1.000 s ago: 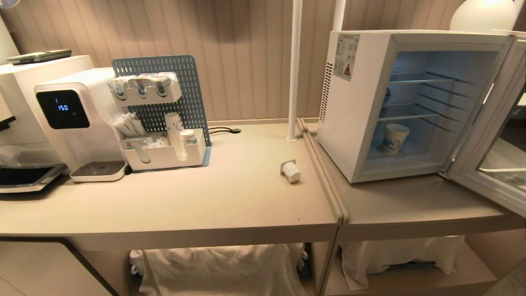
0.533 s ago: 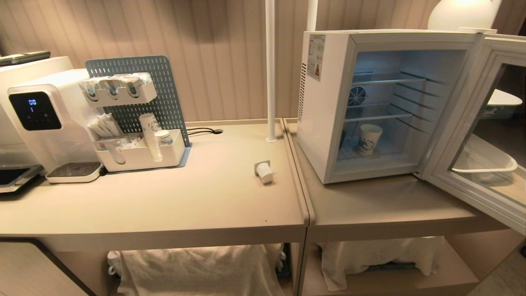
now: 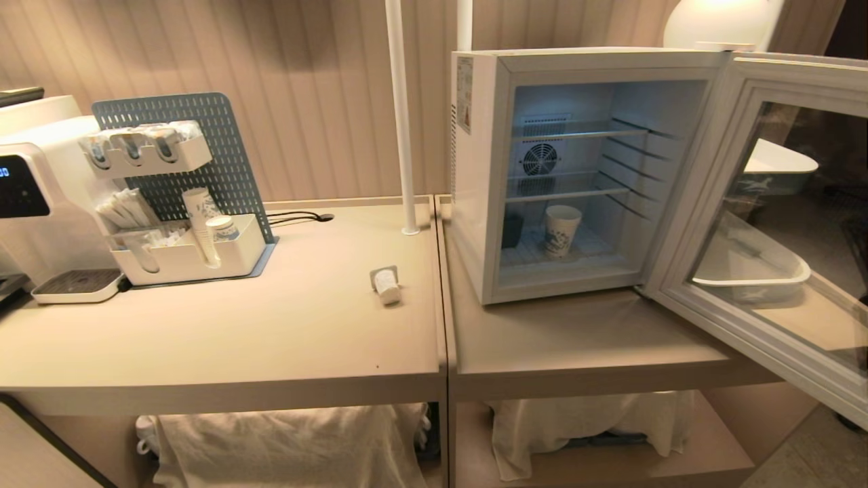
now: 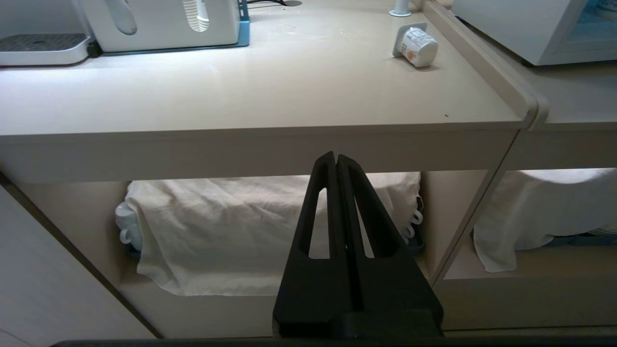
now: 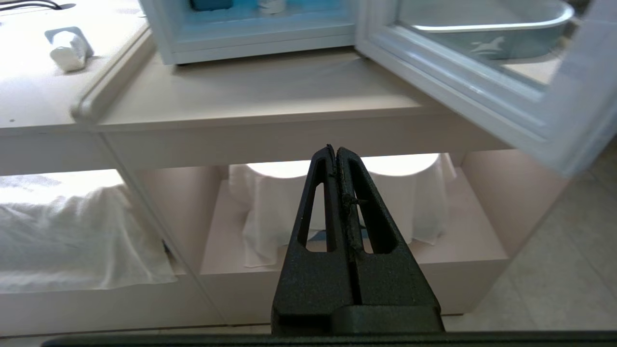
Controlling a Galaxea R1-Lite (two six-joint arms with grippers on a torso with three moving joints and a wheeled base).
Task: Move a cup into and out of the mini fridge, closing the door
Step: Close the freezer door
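The cup [image 3: 386, 285] is small and white and lies on its side near the right edge of the left table; it also shows as the cup [image 4: 417, 46] and the cup [image 5: 70, 49]. The mini fridge [image 3: 471, 203] stands on the right table, lit inside, its wire shelves and rear fan showing. Its glass door [image 3: 746, 332] is swung wide open to the right. My left gripper [image 4: 336, 156] and right gripper [image 5: 333, 149] are both shut and empty, held low in front of the tables' front edges, outside the head view.
A taller blue-patterned paper cup [image 3: 561, 230] stands on the fridge floor. A water dispenser [image 3: 27, 196] and a pegboard organiser [image 3: 183, 254] with stacked cups sit at the left. A white pole [image 3: 400, 115] rises between the tables. Cloth-covered items [image 3: 291, 447] fill the lower shelves.
The whole head view has slid leftward, so the camera has moved to the right and now faces the fridge more squarely. Cup, fridge and door keep their places.
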